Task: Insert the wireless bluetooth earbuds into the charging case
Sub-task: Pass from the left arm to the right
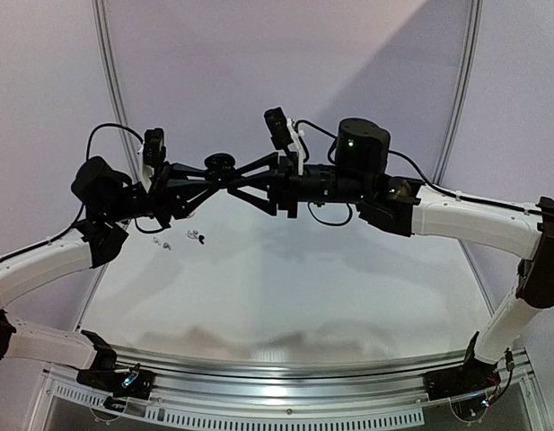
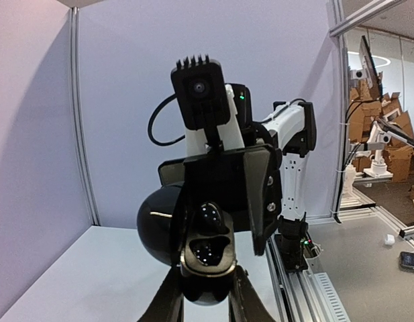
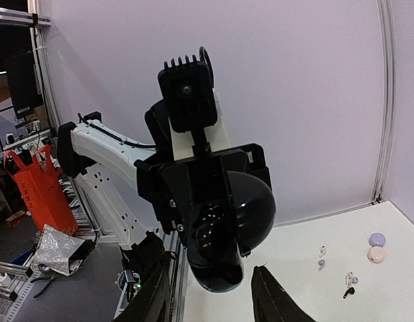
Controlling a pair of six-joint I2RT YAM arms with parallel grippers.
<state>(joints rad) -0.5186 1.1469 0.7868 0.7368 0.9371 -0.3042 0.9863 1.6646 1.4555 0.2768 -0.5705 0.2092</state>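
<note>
Above the near part of the desk, my left tool clamps the open charging case — right tool apart around it; I'd close slowly, centred.

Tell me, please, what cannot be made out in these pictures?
- Top external view: the charging case is mostly hidden between the left tool and right tool; open or closed is unclear.
- Top external view: the earbuds on the table are too small to tell colour.
- Right wrist view: only the case's dark back shows; its inside faces away.
- Left wrist view: the bottom edge cuts off the left tool's base.
</note>
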